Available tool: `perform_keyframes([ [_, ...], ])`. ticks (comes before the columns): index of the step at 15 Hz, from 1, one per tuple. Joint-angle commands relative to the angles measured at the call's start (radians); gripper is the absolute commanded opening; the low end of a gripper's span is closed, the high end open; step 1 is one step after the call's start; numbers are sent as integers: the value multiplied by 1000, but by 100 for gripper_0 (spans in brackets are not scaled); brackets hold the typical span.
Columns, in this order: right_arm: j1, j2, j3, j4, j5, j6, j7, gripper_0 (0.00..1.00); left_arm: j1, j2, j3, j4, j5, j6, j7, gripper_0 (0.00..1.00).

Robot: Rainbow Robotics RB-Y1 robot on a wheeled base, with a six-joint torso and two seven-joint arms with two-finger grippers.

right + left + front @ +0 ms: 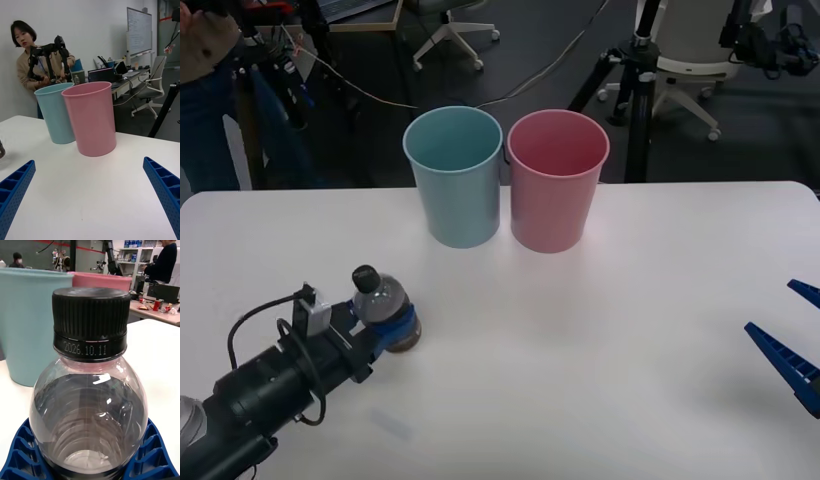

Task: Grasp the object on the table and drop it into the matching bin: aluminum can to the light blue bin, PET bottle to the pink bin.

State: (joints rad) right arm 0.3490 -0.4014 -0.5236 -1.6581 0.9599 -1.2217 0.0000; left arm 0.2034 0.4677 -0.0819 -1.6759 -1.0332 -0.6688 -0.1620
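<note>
Since left claw (392, 328) is clamped round its lower band, PET bottle (383, 300) upright above surface (600, 340) near-left: light, thin-walled, slick; hold low. Right claw (792, 345) apart, idle.

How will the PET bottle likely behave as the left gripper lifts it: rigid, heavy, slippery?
The PET bottle looks empty, so probably light. Its thin clear wall may flex under the left gripper, whose blue fingers wrap its lower body. The smooth, rounded sides could slip or pivot.
</note>
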Motion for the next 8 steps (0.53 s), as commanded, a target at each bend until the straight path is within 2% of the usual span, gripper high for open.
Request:
perform_keyframes([
  [1,0,0,0,0,0,0,0,100,21,42,1,-82,10,37,30,0],
  [6,0,0,0,0,0,0,0,100,30,126,1,-166,42,86,87,0],
  [8,0,0,0,0,0,0,0,100,48,170,2,-228,25,117,174,0],
])
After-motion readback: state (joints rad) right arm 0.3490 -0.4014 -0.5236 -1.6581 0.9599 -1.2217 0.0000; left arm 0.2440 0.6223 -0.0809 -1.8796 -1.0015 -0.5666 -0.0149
